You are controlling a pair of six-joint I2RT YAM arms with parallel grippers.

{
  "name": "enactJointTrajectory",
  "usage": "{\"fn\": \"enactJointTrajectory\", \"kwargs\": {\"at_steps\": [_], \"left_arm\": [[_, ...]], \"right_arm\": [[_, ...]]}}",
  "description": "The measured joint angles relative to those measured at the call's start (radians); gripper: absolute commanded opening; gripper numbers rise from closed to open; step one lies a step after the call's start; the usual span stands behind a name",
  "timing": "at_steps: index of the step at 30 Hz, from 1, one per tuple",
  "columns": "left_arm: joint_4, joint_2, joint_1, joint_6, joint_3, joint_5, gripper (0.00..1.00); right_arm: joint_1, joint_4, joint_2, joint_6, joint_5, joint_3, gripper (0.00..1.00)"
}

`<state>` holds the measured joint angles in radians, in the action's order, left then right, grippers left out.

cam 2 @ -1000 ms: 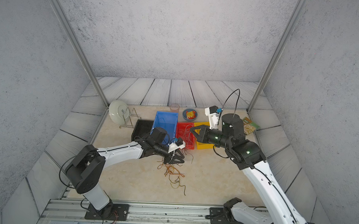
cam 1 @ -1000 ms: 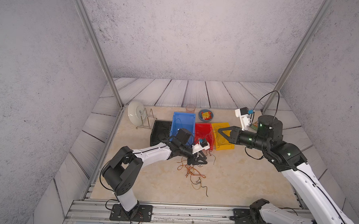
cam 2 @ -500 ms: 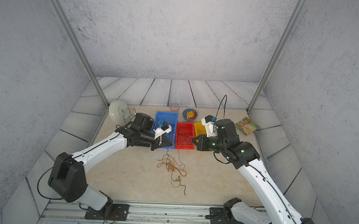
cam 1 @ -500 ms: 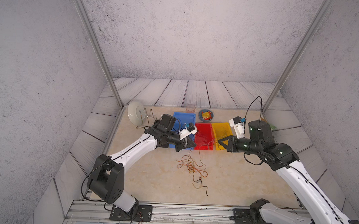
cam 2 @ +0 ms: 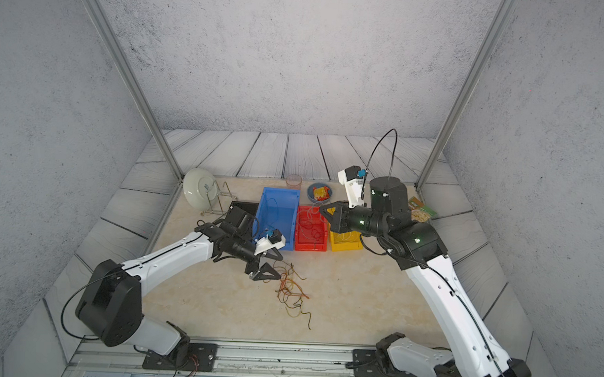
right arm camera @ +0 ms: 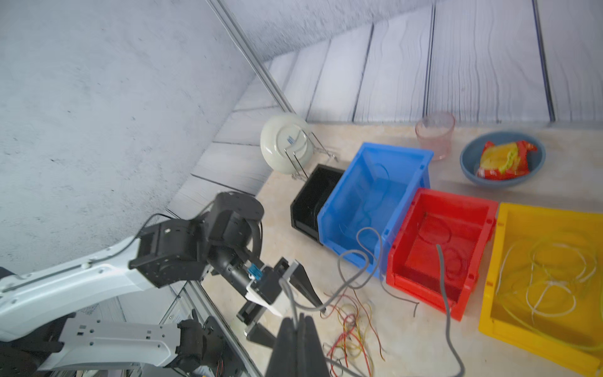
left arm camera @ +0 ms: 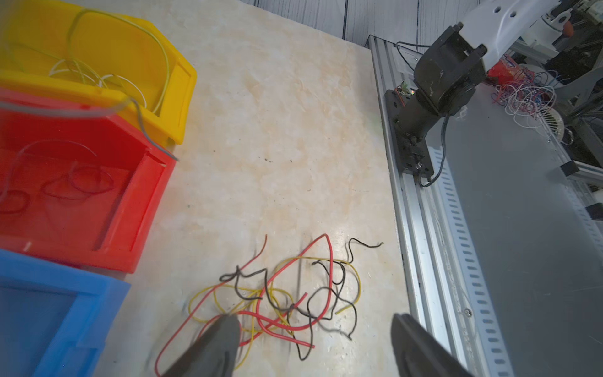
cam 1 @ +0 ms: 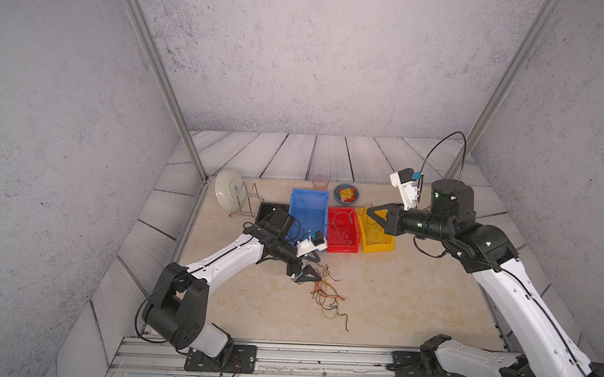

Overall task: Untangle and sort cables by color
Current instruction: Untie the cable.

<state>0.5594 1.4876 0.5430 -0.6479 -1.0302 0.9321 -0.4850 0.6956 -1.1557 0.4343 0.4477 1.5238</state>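
Left gripper (cam 1: pixel 320 269), back from the blue bin (cam 1: pixel 307 196), hangs wide open and empty at the cable tangle (cam 1: pixel 327 295), next pick pending; right gripper (cam 1: pixel 368 211) pinches a grey cable (right arm camera: pixel 442 277).

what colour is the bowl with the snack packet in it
Blue-grey. The bowl shows best in the right wrist view.

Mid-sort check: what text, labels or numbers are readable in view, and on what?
No text reads clearly.
plate: blue mark, too small to read.
snack packet in the bowl: print blurred.
green bag: label too small to read.
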Motion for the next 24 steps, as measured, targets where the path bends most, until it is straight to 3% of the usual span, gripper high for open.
{"fn": "enactJointTrajectory", "kwargs": {"at_steps": [5, 10, 15, 24], "left_arm": [[0.176, -0.043, -0.041, -0.079, -0.135, -0.027, 0.88], [0.319, -0.161, -0.169, -0.15, -0.275, -0.008, 0.88], [0.383, -0.245, -0.284, -0.137, -0.323, 0.028, 0.88], [0.372, -0.222, -0.294, -0.101, -0.302, 0.087, 0.88]], "right_arm": [[0.0, -0.019, -0.048, -0.032, 0.035, 0.062, 0.0], [0.0, -0.017, -0.107, -0.074, 0.092, 0.063, 0.0], [-0.005, -0.029, -0.143, -0.098, 0.197, 0.046, 0.0], [-0.064, -0.206, -0.159, -0.03, 0.28, -0.014, 0.0]]}}
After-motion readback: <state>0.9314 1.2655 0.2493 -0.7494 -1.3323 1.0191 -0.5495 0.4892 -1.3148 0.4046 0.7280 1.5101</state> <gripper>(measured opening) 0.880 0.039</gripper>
